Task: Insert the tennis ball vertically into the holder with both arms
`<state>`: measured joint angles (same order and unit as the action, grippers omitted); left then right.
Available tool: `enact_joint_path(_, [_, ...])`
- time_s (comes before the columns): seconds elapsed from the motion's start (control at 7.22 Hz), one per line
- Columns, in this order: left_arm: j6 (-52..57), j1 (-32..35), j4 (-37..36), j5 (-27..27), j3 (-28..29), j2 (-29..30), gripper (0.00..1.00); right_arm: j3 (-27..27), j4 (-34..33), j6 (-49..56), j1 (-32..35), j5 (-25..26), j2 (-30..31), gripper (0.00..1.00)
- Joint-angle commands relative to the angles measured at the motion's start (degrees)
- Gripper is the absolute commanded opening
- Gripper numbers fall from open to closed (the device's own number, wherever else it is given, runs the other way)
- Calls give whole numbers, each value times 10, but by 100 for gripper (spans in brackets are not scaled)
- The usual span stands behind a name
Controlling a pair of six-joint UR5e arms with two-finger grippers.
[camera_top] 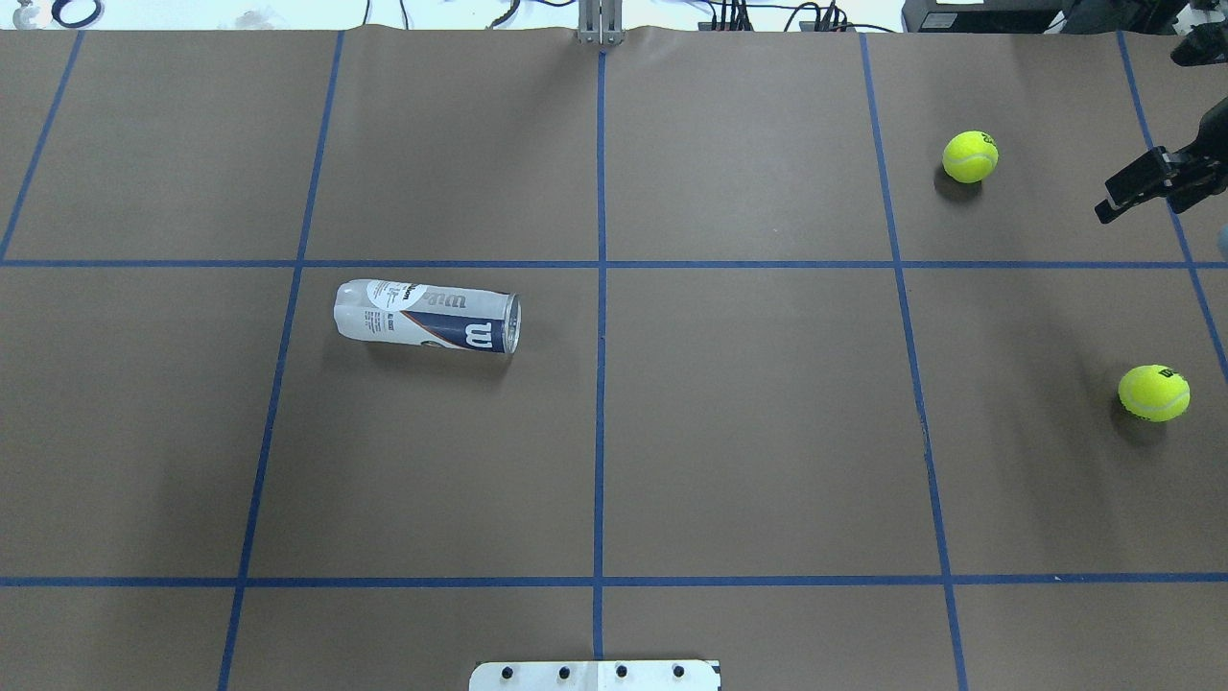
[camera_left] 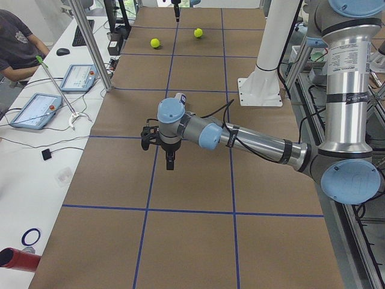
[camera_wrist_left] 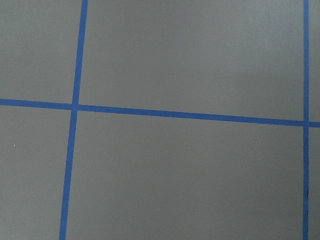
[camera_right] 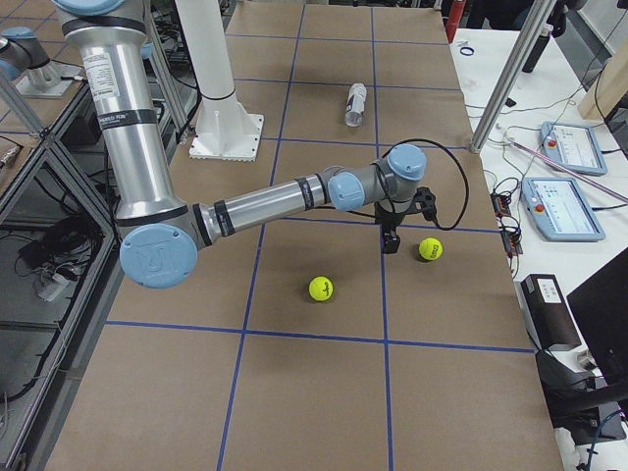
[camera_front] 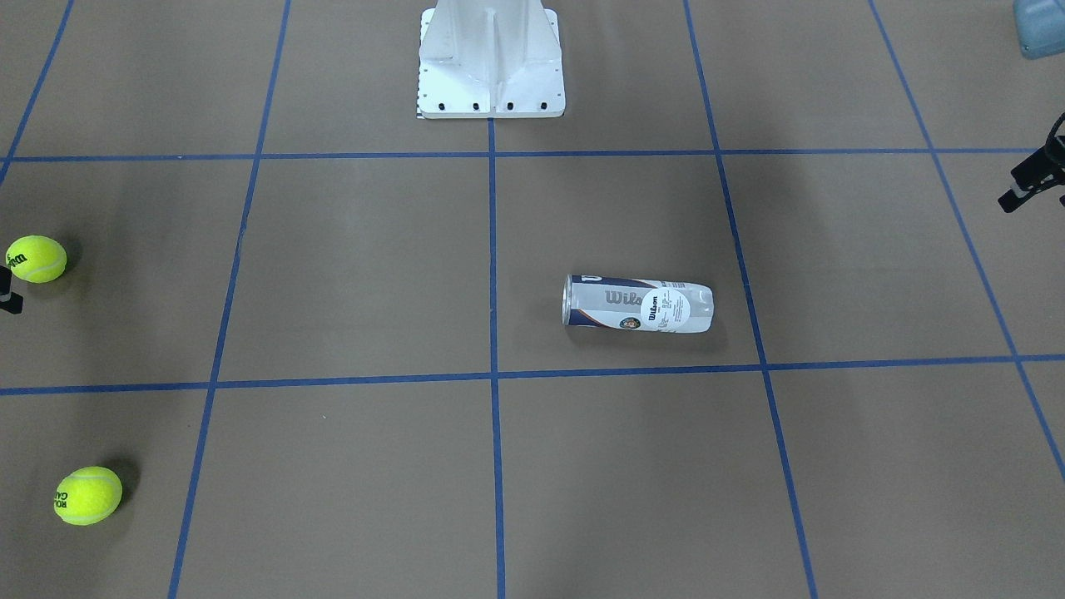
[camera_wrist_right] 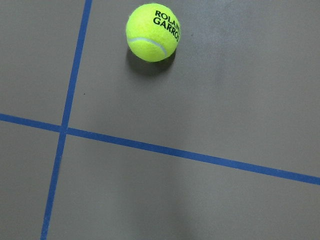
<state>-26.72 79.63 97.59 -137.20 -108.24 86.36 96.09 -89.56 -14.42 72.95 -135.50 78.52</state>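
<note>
The holder (camera_front: 639, 304) (camera_top: 427, 317) (camera_right: 355, 103) lies on its side on the brown table, its silver rim toward the table's middle line. Two yellow tennis balls rest on my right side: one nearer my base (camera_front: 36, 259) (camera_top: 1153, 393) (camera_right: 430, 249), one farther out (camera_front: 87, 495) (camera_top: 970, 156) (camera_right: 321, 288). The farther ball (camera_wrist_right: 152, 32) fills the top of the right wrist view. My right gripper (camera_top: 1108, 209) (camera_right: 391, 245) hangs above the table between the balls, fingers wide open and empty. My left gripper (camera_front: 1008, 200) (camera_left: 170, 165) hovers far from the holder, pointing down, open and empty.
The white base plate (camera_front: 491, 91) (camera_top: 595, 675) stands at my side of the table, on the centre line. Blue tape lines (camera_wrist_left: 190, 115) grid the surface. A side table with tablets (camera_left: 36, 110) and a seated person (camera_left: 18, 45) runs beside the far edge.
</note>
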Motion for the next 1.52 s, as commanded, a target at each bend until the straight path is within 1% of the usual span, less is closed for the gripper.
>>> enact_joint_path(0.0, [3,0,0,3,-4,4,99,-1,0,0,0,4,1,99])
enact_joint_path(0.28, [1,-2,-2,4,5,11,99,-2,-1,0,0,27,1,99])
enact_joint_path(0.55, [12,-3,-6,8,29,14,99,-4,-2,-14,1,42,4,99])
enact_joint_path(0.69, [46,-4,-6,37,43,16,99,8,-2,-28,10,38,12,99])
enact_joint_path(0.83, [83,-3,-7,60,42,8,99,18,-2,-30,9,33,39,99])
enact_joint_path(0.97, [107,-1,-7,60,42,4,100,22,-2,-30,9,33,48,99])
enact_joint_path(1.11, [100,-2,-17,49,35,6,99,21,-2,-29,9,33,51,99])
enact_joint_path(1.25, [100,-3,-12,24,38,7,99,24,-3,-29,11,32,53,99])
enact_joint_path(1.39, [99,-4,-12,13,34,14,99,32,-2,-28,12,33,67,99])
